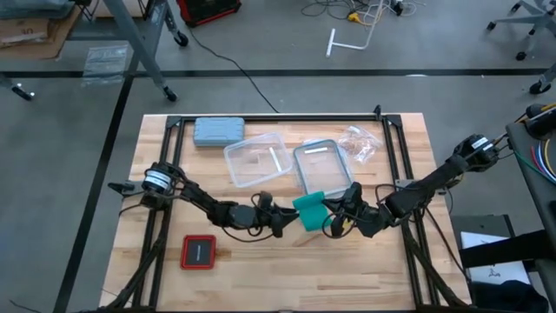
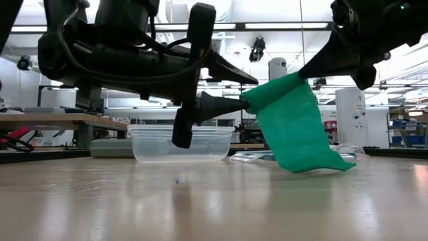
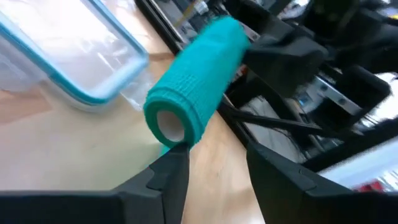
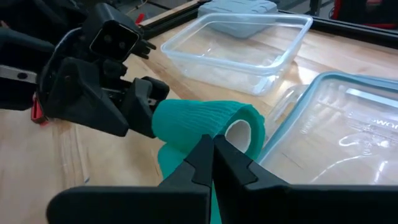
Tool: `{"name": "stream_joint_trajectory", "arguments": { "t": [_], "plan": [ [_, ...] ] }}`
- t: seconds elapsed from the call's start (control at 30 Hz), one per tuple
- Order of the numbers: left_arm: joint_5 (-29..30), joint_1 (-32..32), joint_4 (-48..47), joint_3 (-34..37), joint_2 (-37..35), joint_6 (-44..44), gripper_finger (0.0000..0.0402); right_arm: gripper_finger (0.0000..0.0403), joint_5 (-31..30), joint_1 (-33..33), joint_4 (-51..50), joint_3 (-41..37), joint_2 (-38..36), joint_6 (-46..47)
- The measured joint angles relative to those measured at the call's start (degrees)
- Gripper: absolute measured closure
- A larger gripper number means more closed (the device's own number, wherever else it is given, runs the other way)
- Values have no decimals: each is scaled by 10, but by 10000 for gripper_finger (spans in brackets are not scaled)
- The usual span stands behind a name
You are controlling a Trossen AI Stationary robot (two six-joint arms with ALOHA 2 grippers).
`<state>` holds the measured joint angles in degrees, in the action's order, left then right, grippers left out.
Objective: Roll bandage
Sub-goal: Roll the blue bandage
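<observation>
High view: bandage [image 1: 310,209] held mid-table between both grippers, loose end trailing on wood. Left gripper [image 1: 282,220] jaws spread at one roll end; right gripper [image 1: 337,217] pinches the other.

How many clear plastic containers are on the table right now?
1: the container sits mid-table behind the grippers; its blue-rimmed lid lies separately to its right.

Even, bright overhead lighting; ceiling strip lights [image 2: 267,25] glare behind the bandage [image 2: 294,127], and the wrist views blur slightly.
</observation>
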<state>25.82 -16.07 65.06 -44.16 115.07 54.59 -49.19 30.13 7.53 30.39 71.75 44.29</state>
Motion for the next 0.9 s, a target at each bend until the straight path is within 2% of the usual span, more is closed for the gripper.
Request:
{"name": "stream_joint_trajectory", "arguments": {
  "t": [0.2,0.37,0.73,0.8,0.9],
  "plan": [
    [-47,-2,-9,9,-37,14,239,403,-2,0,-3,0,0,0],
    [-25,-2,-82,17,-70,19,233,403,4,0,0,0,0,0],
    [19,0,-97,9,-74,-6,247,403,-4,0,0,0,0,-3],
    [11,-1,-95,7,-74,-5,248,403,-6,0,0,0,0,-3],
    [-38,-1,-91,7,-75,5,248,403,-8,0,0,0,0,-2]
  ]
}}
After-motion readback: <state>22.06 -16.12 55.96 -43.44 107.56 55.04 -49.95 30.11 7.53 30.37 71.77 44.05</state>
